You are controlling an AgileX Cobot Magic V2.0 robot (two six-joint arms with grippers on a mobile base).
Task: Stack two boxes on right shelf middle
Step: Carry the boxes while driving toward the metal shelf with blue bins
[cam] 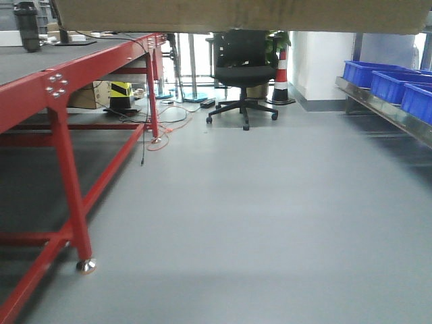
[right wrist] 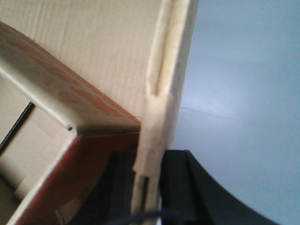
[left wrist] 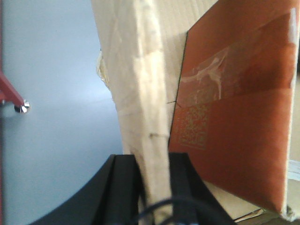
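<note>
A large tan cardboard box (cam: 236, 15) hangs across the top of the front view, held off the floor. My left gripper (left wrist: 152, 180) is shut on the box's left wall edge (left wrist: 145, 93). My right gripper (right wrist: 152, 180) is shut on its right wall edge (right wrist: 164, 84). Inside the tan box lies an orange-red box with a printed label in the left wrist view (left wrist: 234, 117); it also shows in the right wrist view (right wrist: 65, 122). The steel shelf (cam: 378, 101) runs along the right side of the front view.
Blue plastic bins (cam: 388, 84) sit on the steel shelf. A red-framed table with a dark top (cam: 61, 81) stands on the left. A black office chair (cam: 243, 74) and a striped cone (cam: 281, 77) stand at the back. Grey floor (cam: 243, 216) lies between.
</note>
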